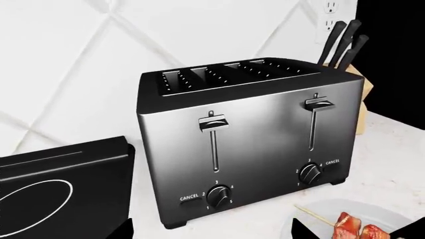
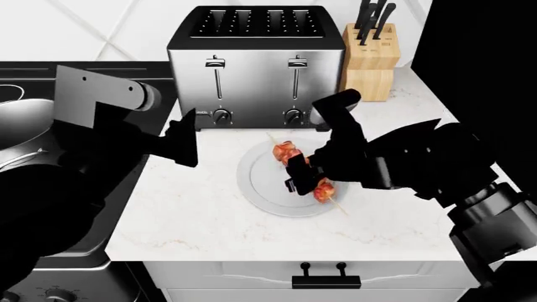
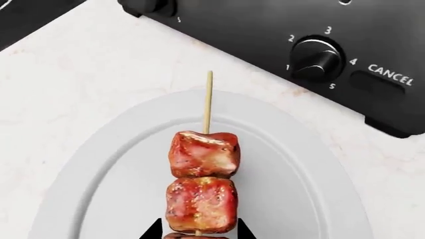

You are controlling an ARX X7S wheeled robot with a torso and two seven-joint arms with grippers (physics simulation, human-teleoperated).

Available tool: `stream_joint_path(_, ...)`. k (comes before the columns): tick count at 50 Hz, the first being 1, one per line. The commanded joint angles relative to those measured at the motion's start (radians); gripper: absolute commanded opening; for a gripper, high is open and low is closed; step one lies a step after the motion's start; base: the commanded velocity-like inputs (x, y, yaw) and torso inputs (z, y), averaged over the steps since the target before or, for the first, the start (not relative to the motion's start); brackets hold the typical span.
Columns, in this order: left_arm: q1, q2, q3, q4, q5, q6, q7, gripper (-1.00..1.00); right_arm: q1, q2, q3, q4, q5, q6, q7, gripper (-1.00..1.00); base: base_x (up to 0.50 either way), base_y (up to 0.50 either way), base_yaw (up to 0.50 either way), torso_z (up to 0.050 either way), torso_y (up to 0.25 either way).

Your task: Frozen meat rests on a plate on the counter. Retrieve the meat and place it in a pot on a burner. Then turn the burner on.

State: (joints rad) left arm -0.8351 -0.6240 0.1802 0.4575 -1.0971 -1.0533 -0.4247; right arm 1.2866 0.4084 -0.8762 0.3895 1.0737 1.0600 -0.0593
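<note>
While the meat (image 2: 300, 168), glossy red cubes on a thin pale skewer, lies on the flat round plate (image 2: 260, 182) in front of the chrome toaster (image 2: 256, 66), we see our right gripper (image 2: 300, 179) angled down w/ fingers straddling its mid chunks; left gripper (image 2: 183, 139) hovers apart, aperture unclear.

The meat (image 3: 202, 184) is showing glossy reddish-pink chunks flecked with pale spots on a pale tan skewer, lying against the plain whitish-grey plate (image 3: 86, 194), while the bench (image 2: 193, 214) is showing white marble faintly veined in pink. The toaster (image 1: 249, 139) is gleaming in brushed silver with a black top, black dials and white numerals and "CANCEL" lettering, beside a light wooden knife block (image 2: 370, 60) with black handles. The cooktop (image 1: 59, 194) is showing black glass marked with a thin white ring, the pot (image 2: 25, 135) is shining steel-grey, and both claws, left (image 2: 180, 139) and right (image 2: 304, 179), are appearing black.
</note>
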Motion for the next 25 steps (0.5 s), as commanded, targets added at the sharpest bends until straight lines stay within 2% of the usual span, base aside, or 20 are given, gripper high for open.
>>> stream_joint_path(1,-0.005,-0.014,-0.035,0.042,-0.055,-0.019,-0.035,1.00,-0.002,0.036,0.064,-0.104,0.037,-0.003,0.085,-1.00,0.00,0.00,0.00,0.000,0.000)
stream_joint_path(13,-0.019,-0.036,-0.083,0.111,-0.139,-0.048,-0.104,1.00,0.005,0.097,0.165,-0.289,0.107,-0.002,0.228,-1.00,0.00,0.00,0.00,0.000,0.000)
stream_joint_path(25,-0.070,-0.071,-0.152,0.183,-0.330,-0.105,-0.262,1.00,0.019,0.161,0.251,-0.441,0.130,-0.049,0.315,-1.00,0.00,0.00,0.00,0.000,0.000)
